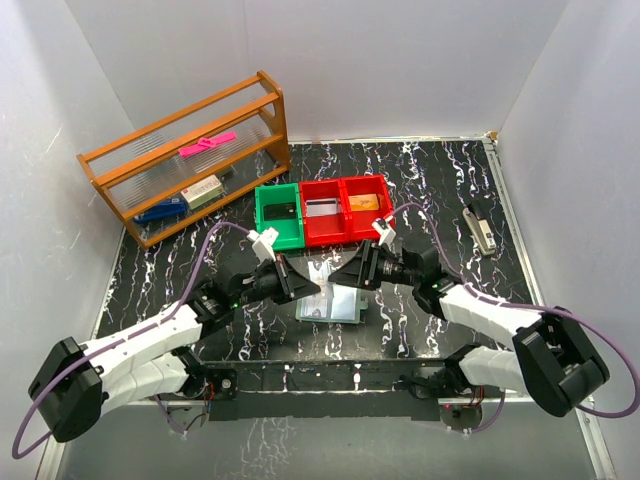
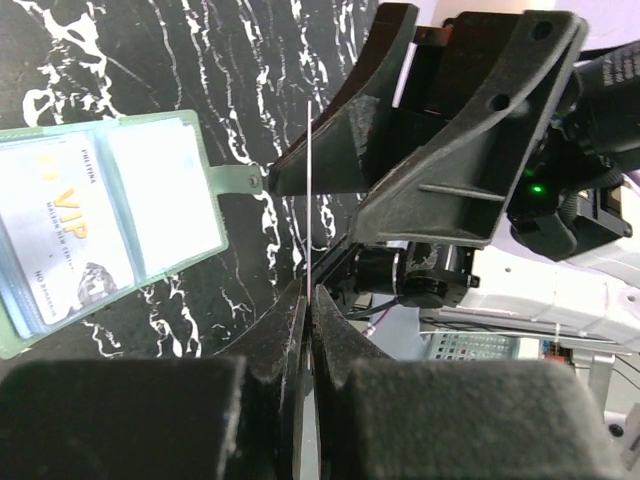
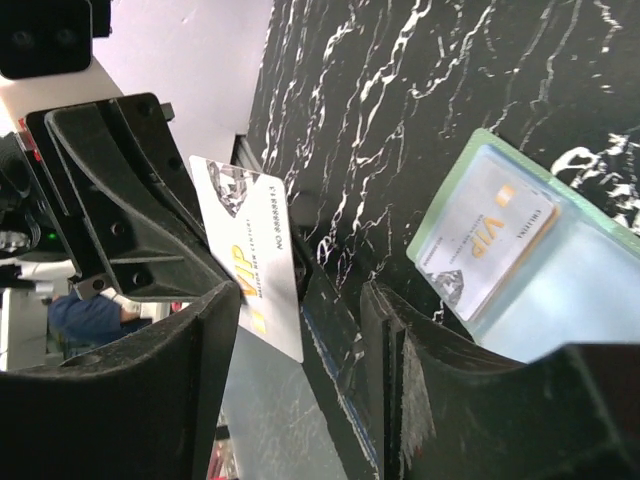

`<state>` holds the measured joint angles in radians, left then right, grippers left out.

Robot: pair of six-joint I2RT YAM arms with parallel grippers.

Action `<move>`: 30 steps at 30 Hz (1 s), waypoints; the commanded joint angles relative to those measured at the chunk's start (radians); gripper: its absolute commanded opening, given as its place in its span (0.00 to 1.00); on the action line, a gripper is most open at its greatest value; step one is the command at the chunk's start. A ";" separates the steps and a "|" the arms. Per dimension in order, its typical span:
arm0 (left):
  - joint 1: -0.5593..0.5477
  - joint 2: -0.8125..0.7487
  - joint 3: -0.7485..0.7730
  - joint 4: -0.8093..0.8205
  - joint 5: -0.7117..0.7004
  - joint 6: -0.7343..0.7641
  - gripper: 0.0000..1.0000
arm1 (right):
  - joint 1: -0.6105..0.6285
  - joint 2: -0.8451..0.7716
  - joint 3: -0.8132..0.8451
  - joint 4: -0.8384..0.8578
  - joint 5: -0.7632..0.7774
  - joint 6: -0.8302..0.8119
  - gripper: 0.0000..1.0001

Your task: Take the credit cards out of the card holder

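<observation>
The card holder (image 1: 340, 303) lies open on the black marbled table, pale blue-grey with green edging. It also shows in the left wrist view (image 2: 160, 200) and the right wrist view (image 3: 570, 290). One whitish VIP credit card (image 3: 485, 250) sits in a pocket of it (image 2: 60, 240). My left gripper (image 2: 308, 292) is shut on a second white VIP card (image 3: 250, 240), held upright above the table and seen edge-on in its own view (image 2: 310, 190). My right gripper (image 3: 300, 305) is open, its fingers (image 3: 200, 380) on either side of that card's free end. Both grippers (image 1: 300, 281) (image 1: 346, 271) meet just behind the holder.
A green bin (image 1: 262, 214) and two red bins (image 1: 305, 222) (image 1: 384, 186) stand in a row behind the grippers, each with something in it. A wooden rack (image 1: 190, 160) stands at the back left. A small stapler-like thing (image 1: 482, 230) lies at the right.
</observation>
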<state>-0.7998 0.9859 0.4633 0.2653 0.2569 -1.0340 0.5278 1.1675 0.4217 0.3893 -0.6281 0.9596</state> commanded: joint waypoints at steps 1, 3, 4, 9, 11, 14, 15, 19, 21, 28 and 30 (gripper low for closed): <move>0.005 -0.039 -0.003 0.084 0.029 -0.032 0.00 | -0.007 0.045 0.063 0.082 -0.122 -0.008 0.48; 0.006 -0.027 0.005 0.084 0.047 -0.031 0.00 | -0.008 0.059 0.040 0.154 -0.139 0.034 0.44; 0.005 -0.022 0.008 0.091 0.060 -0.033 0.00 | -0.008 0.064 0.025 0.200 -0.147 0.063 0.43; 0.005 -0.019 -0.008 0.159 0.088 -0.071 0.00 | -0.010 0.084 0.003 0.318 -0.173 0.128 0.37; 0.005 -0.011 -0.004 0.169 0.094 -0.073 0.00 | -0.026 0.096 0.002 0.352 -0.203 0.135 0.31; 0.006 0.006 0.004 0.175 0.106 -0.070 0.00 | -0.056 0.115 -0.001 0.419 -0.261 0.177 0.17; 0.006 0.008 0.003 0.181 0.107 -0.072 0.00 | -0.057 0.117 0.000 0.434 -0.272 0.186 0.16; 0.006 0.018 0.006 0.188 0.102 -0.069 0.00 | -0.058 0.108 0.003 0.460 -0.313 0.198 0.11; 0.006 0.022 0.009 0.183 0.096 -0.069 0.00 | -0.059 0.097 0.006 0.460 -0.326 0.198 0.07; 0.005 0.029 0.035 0.099 0.065 -0.032 0.28 | -0.059 0.058 0.009 0.377 -0.279 0.160 0.00; 0.005 0.003 0.064 -0.009 0.005 0.002 0.53 | -0.059 0.033 0.027 0.256 -0.224 0.098 0.00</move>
<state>-0.7948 1.0164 0.4629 0.3912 0.3302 -1.0836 0.4633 1.2594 0.4225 0.7467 -0.9104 1.1381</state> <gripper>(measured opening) 0.319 0.010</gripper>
